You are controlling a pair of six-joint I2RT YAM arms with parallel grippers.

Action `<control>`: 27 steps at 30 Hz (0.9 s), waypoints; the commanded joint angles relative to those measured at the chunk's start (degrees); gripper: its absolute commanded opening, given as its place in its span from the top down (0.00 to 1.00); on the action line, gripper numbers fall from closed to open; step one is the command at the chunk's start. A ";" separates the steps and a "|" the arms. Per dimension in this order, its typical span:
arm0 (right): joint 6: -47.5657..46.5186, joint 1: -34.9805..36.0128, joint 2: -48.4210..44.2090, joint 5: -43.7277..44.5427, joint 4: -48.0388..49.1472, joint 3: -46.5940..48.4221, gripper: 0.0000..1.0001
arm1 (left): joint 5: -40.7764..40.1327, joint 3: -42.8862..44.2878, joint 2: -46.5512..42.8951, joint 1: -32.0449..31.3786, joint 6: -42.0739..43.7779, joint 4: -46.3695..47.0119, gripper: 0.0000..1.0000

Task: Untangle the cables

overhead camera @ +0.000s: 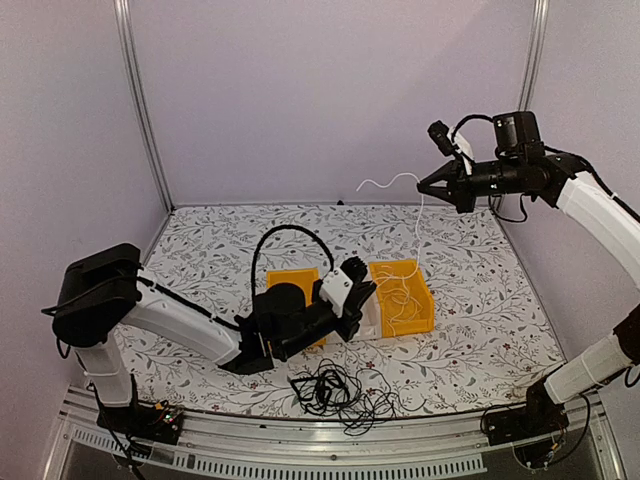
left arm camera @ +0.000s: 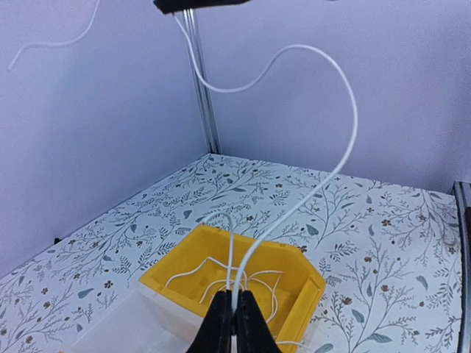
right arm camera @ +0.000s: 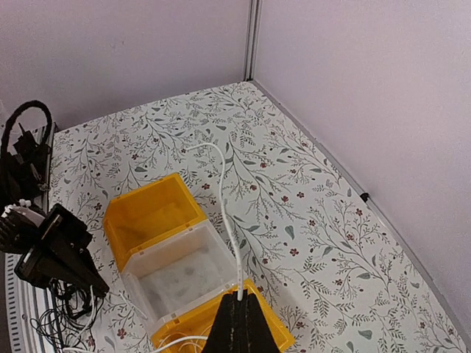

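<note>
One cream-white cable (overhead camera: 420, 225) runs from my right gripper (overhead camera: 425, 187), shut on it high above the table's back right, down into the right yellow bin (overhead camera: 424, 296). Its free end curls off to the left of that gripper. My left gripper (left arm camera: 235, 298) is shut on the same white cable (left arm camera: 346, 140) just above this bin (left arm camera: 294, 268), where more white loops lie. In the right wrist view my right gripper (right arm camera: 239, 298) pinches the cable (right arm camera: 224, 198) near its tip. The tangled black cables (overhead camera: 335, 390) lie by the front edge, apart from both grippers.
A second yellow bin (overhead camera: 292, 278) and a clear bin (overhead camera: 372, 322) stand beside the right one at mid-table. The left arm's thick black hose (overhead camera: 270, 245) arches over them. Lilac walls and metal posts close the back and sides.
</note>
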 commanded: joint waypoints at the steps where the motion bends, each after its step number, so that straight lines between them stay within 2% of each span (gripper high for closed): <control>1: -0.96 -0.25 -0.09 4.17 2.06 -7.41 1.00 | 0.28 8.05 3.74 0.33 -0.27 -4.19 1.00; 7: -2.67 -0.22 4.49 7.01 2.44 -15.58 1.00 | -0.11 16.60 8.49 2.02 -6.84 -9.81 1.00; 14: -1.87 -0.32 12.05 7.33 2.59 -18.62 1.00 | 4.80 19.95 11.49 5.40 -18.82 -12.66 1.00; 20: -1.54 -0.42 13.86 7.01 -0.38 -18.01 1.00 | 3.53 21.01 12.05 5.70 -20.75 -13.87 1.00; 27: -2.30 -0.38 9.36 6.21 -6.68 -18.29 1.00 | 2.51 19.63 10.90 5.81 -20.12 -11.62 1.00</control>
